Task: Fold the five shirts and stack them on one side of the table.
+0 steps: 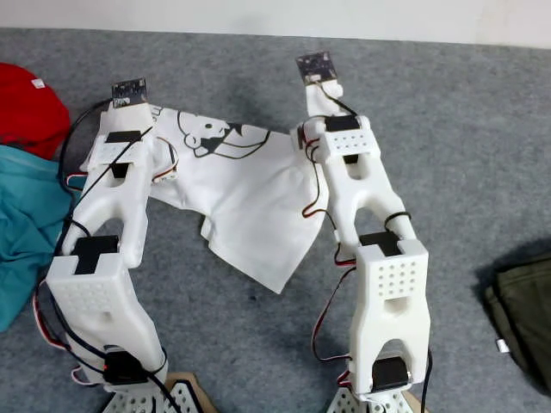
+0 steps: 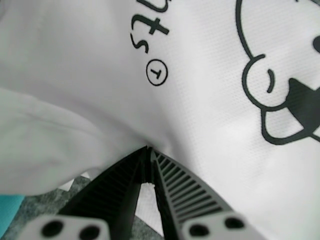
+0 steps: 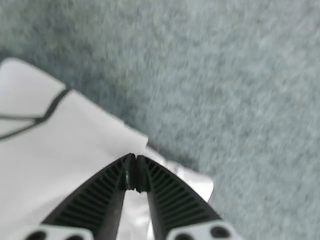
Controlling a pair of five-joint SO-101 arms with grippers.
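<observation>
Grey felt-covered bench [image 1: 456,129], 2 arms side by side at the near edge.

White knit shirt with a black cartoon print [image 1: 250,189]: lies rumpled at mid-bench, toward the far edge, between the 2 arms. Print faces up, on the part nearest the far edge. 1 pointed corner of the cloth trails toward the near edge.

Left tool [image 2: 148,152]: jaws together, clamped on a raised fold of the white shirt, just beside the printed lettering. Cloth bunches over the tips.

Right tool [image 3: 132,159]: jaws together, clamped on the shirt's edge, where white cloth meets bare grey bench. A thin black line of the print runs near this edge.

Other cloth on the bench:
- crumpled red garment [image 1: 26,107], far-left corner.
- crumpled teal garment [image 1: 21,224], left edge, touching the red garment on its near side.
- dark olive garment [image 1: 525,310], right edge, well apart from the white shirt.
</observation>
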